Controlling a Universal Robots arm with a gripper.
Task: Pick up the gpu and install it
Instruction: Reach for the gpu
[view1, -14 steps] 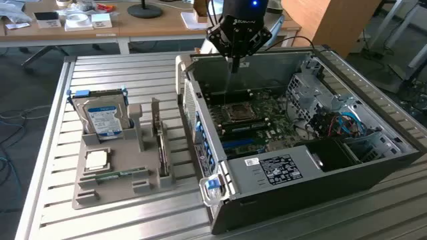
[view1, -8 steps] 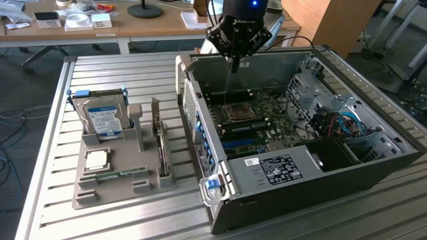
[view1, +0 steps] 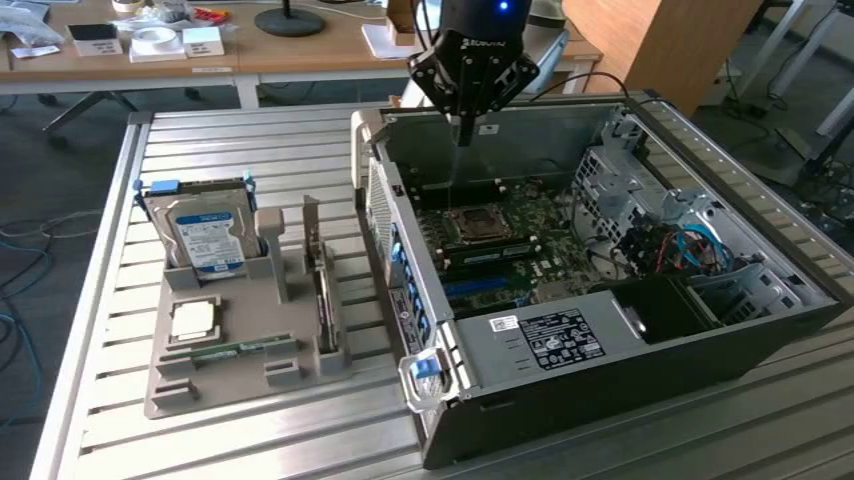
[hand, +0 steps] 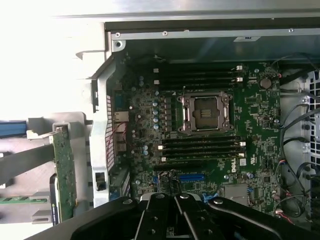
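— So, what is the gripper (view1: 463, 135) doing?
— It hangs over the open computer case (view1: 641, 390), its jaws pressed together with nothing between them. Straight below it lies the motherboard (hand: 250, 110) with its bare processor socket (hand: 206, 112).
— And the gpu (view1: 318, 268)?
— Well apart from the gripper, lower down and outside the case wall. It stands on edge in a slot of the grey holder (view1: 200, 395) on the desk (view1: 214, 140), untouched.
— Anything beside it?
— A hard drive (view1: 207, 238) stands farther from the gripper in the same holder, and a green memory stick (view1: 227, 350) stands on its long edge near it
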